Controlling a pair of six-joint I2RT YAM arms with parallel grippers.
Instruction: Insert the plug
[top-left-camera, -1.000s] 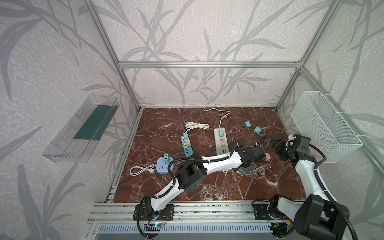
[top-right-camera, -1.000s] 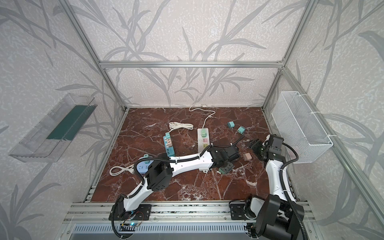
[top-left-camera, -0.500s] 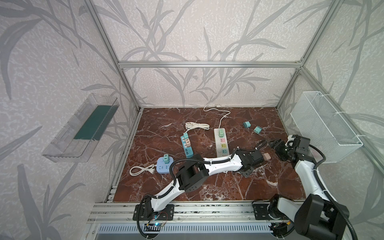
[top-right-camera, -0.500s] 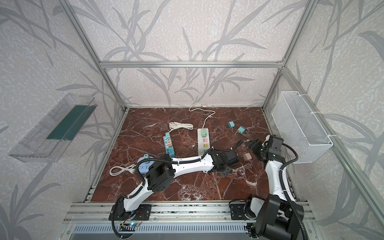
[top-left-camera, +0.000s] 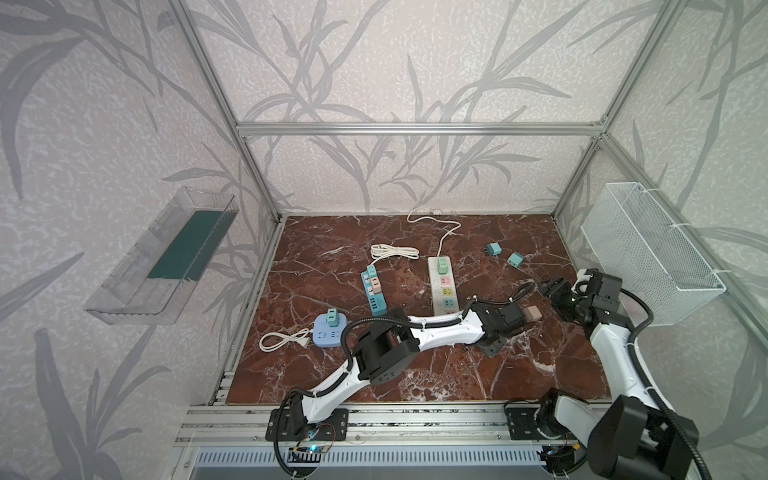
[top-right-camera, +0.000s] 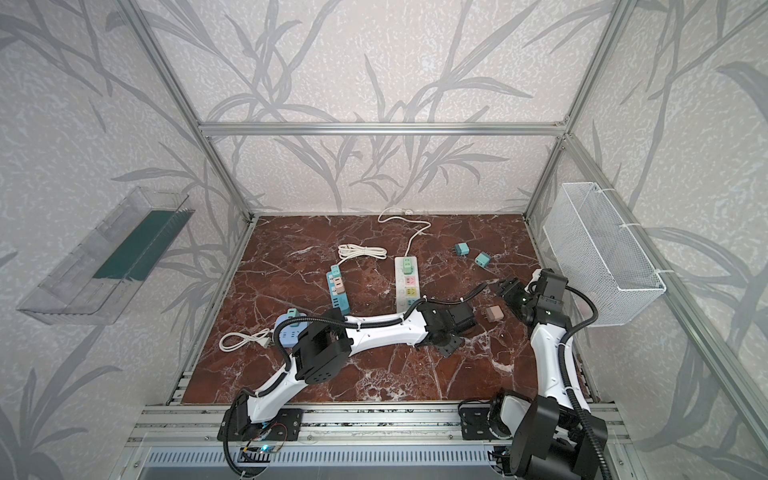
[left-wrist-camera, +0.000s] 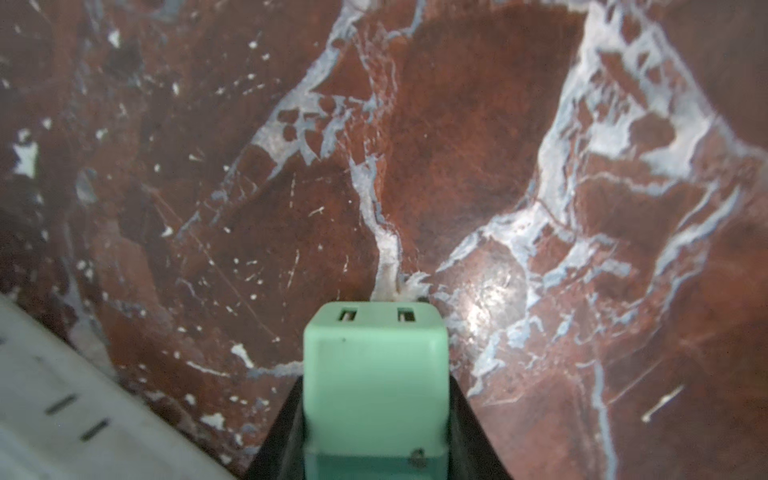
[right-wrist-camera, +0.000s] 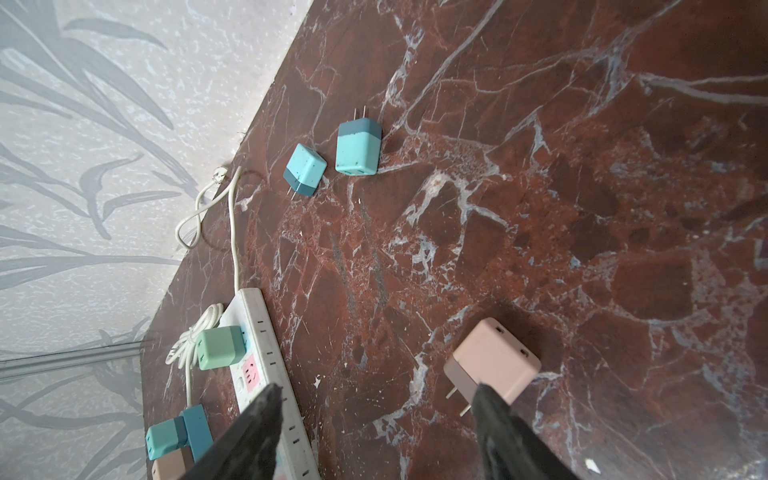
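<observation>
a: nearest first: what is held by the left claw?

b: a mint plug is clamped between its 2 black fingers. these are pressed against 2 opposite flat sides, likely so that twisting is prevented. the face with 2 slots is turned away from the wrist and the darker band toward it. no prongs are seen. whether the plug is raised off the marble table cannot be told.

a: and where is it to be seated?

b: the white power strip is found at 11 o'clock from that claw in a top view, and its corner is caught in the left wrist view. 1 seated plug is carried at its far end, so the nearer sockets are probably meant. if the prongs sit on the banded end, a turn or a handover may be called for.

a: the right claw?

b: it is spread wide and nothing is held. a pink plug is laid on its side just beside 1 finger, at 2 o'clock from the left claw in both top views. the claw seems parked there in readiness.

a: farther off?

b: 2 teal plugs are seen loose at 11 o'clock from the pink plug, well apart from both claws. a blue strip with plugs in it is laid at 9 o'clock from the white strip.
</observation>
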